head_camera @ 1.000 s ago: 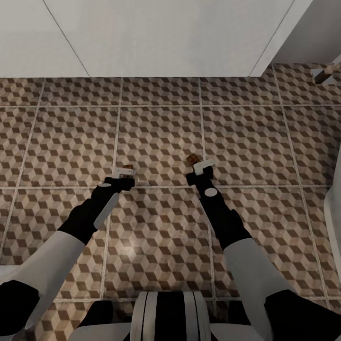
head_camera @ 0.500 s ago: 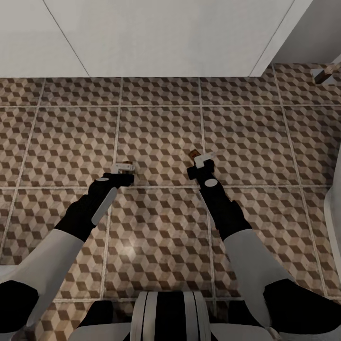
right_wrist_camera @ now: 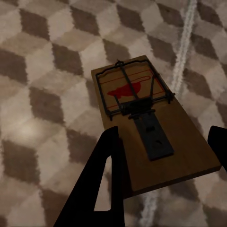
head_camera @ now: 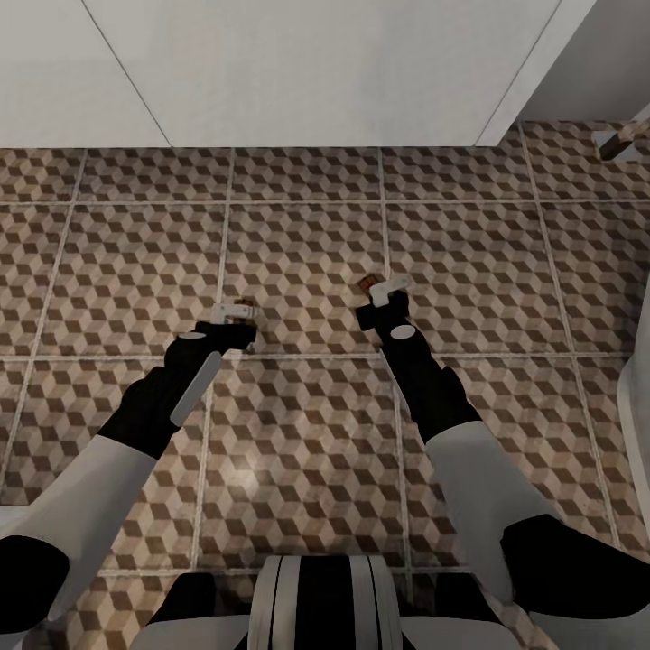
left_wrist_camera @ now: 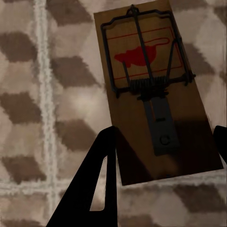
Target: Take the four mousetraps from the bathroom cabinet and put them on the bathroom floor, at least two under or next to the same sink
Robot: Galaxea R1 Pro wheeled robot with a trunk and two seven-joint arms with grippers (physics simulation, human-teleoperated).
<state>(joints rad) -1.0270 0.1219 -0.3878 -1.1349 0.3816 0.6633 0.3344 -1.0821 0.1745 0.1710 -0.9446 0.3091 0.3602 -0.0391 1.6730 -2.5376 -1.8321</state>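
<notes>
In each wrist view a tan mousetrap with a black wire bar and a red mouse mark lies between two black fingers. The left gripper (left_wrist_camera: 158,175) is shut on one mousetrap (left_wrist_camera: 151,90), and the right gripper (right_wrist_camera: 163,165) is shut on another mousetrap (right_wrist_camera: 146,118). Seen from the head, the left gripper (head_camera: 236,313) and right gripper (head_camera: 384,291) are stretched forward, low over the cube-patterned bathroom floor (head_camera: 298,244). Small brown tips of the mousetraps (head_camera: 365,283) peek out beyond the fingers. I cannot tell whether the boards touch the tiles. The bathroom sink is out of view.
A white cabinet front runs along the far edge of the tiles. A white rounded fixture edge (head_camera: 636,406) stands at the right. A small grey and brown object (head_camera: 621,142) sits at the far right. My base (head_camera: 320,600) is at the bottom.
Both arms have reached a little farther forward, toward the cabinet, each still carrying its mousetrap. The right gripper moved more than the left. The camera has not moved.
</notes>
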